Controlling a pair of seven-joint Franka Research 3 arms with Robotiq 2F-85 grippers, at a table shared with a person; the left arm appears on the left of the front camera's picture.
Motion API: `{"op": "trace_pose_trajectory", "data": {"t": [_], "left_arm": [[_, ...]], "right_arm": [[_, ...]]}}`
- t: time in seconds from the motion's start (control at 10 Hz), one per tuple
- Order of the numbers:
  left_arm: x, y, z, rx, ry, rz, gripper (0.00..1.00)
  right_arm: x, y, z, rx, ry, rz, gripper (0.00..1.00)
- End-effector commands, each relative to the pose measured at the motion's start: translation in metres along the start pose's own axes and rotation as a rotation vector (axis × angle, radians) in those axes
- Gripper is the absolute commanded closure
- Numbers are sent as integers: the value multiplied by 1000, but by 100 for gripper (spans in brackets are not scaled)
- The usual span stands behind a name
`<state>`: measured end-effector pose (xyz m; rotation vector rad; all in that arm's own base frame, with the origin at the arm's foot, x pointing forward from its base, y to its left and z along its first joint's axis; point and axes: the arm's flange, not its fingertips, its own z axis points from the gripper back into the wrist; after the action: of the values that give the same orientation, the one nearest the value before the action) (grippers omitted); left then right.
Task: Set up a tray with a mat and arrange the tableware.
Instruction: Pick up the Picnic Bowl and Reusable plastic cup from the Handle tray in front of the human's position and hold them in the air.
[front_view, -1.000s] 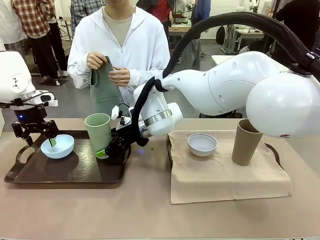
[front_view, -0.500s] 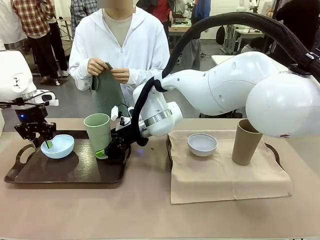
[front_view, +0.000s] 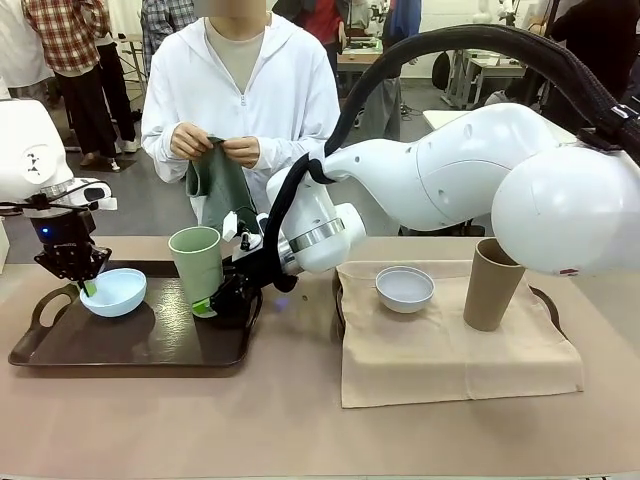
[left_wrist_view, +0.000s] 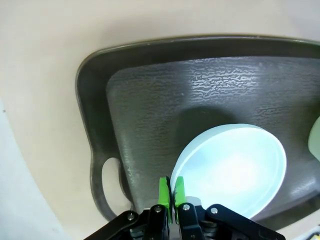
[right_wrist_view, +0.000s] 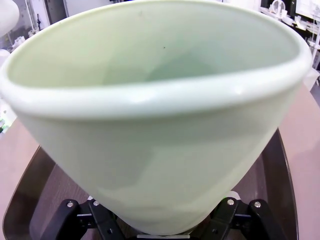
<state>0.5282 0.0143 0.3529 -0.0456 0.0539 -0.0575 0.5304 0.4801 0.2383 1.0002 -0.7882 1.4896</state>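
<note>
Since a second ago: left gripper jaws, then spread over light blue bowl, now clenched on its rim. Bowl sits slightly tipped on left half of dark tray. Person's green cloth still held up. Right gripper low at base of pale green tumbler, arm crossing middle; grasping or released, cannot tell. Tumbler upright on tray, mouth up, long axis vertical. White bowl and tan tumbler stand on beige mat, well apart from tray.
</note>
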Motion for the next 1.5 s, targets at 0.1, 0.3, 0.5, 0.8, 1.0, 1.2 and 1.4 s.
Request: {"op": "trace_pose_trajectory", "data": {"t": [0.1,0.3,0.5,0.8,1.0,1.2,1.4], "left_arm": [[1,-1,2,6,20,25,100],[1,0,6,0,25,35,100],[-9,-3,29,-75,85,16,100],[-54,-29,124,-129,-28,-34,100],[-77,-45,167,-116,-105,-46,100],[-95,-52,193,-107,-146,-40,100],[-98,-45,193,-126,-139,-3,100]], "right_arm": [[-3,-4,1,-11,18,-17,100],[5,0,6,-43,61,-12,82],[52,18,33,-21,95,-26,82],[146,66,75,-50,174,65,82],[179,84,88,-82,185,113,82],[201,95,95,-90,170,127,82],[195,85,98,-63,158,100,82]]}}
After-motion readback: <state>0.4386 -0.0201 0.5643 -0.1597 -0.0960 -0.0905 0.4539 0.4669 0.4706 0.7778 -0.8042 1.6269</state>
